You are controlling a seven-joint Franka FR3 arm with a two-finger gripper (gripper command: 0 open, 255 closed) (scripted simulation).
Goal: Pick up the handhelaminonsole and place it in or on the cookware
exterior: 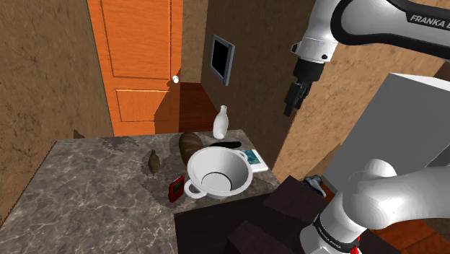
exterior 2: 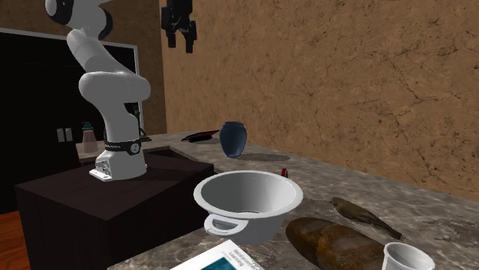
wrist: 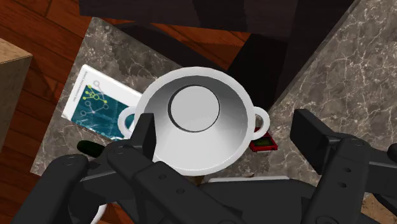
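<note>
Shoulder view: gripper (exterior: 292, 101) high over countertop (exterior: 86, 180)
Gripper: fingers spread, clasping nothing
Console (exterior: 176, 189): red, just beside pot (exterior: 218, 173) handle, near countertop edge by stand (exterior: 216, 225)
Pot: white, upright, below the gripper

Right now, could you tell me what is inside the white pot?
Nothing: the white pot's flat bottom and inner wall are bare. The red console lies outside, beside one handle. A black finger covers a little of the rim.
</note>
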